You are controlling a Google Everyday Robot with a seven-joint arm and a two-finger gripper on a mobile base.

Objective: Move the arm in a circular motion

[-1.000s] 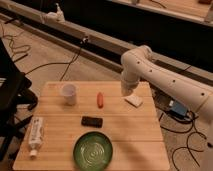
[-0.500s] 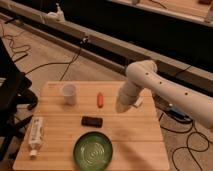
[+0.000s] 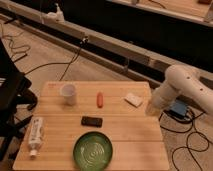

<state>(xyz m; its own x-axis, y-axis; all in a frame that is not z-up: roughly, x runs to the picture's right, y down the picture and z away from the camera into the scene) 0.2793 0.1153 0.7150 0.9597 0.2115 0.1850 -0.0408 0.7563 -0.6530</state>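
At right edge of the pale wooden slatted table (image 3: pixel 125 132): the glossy white robot arm of thick rounded segments (image 3: pixel 186 86), entering from the right, elbow joint high, forearm slanting down and left. Long axis runs upper right to lower left.

Gripper (image 3: pixel 150 110): lower end of the forearm, just off the table's right edge, near the small white flat packet (image 3: pixel 133 99); cannot tell how it is set.

Judgement: a circular sweep would carry the arm leftward over the tabletop, the packet lying nearest its path.

On table: white paper cup (image 3: pixel 68 93); orange-red carrot-like stick (image 3: pixel 100 99); black rectangular device (image 3: pixel 91 121); green round plate (image 3: pixel 93 151); white squeeze bottle lying on its side (image 3: pixel 35 136).

Brands, writing: none legible.
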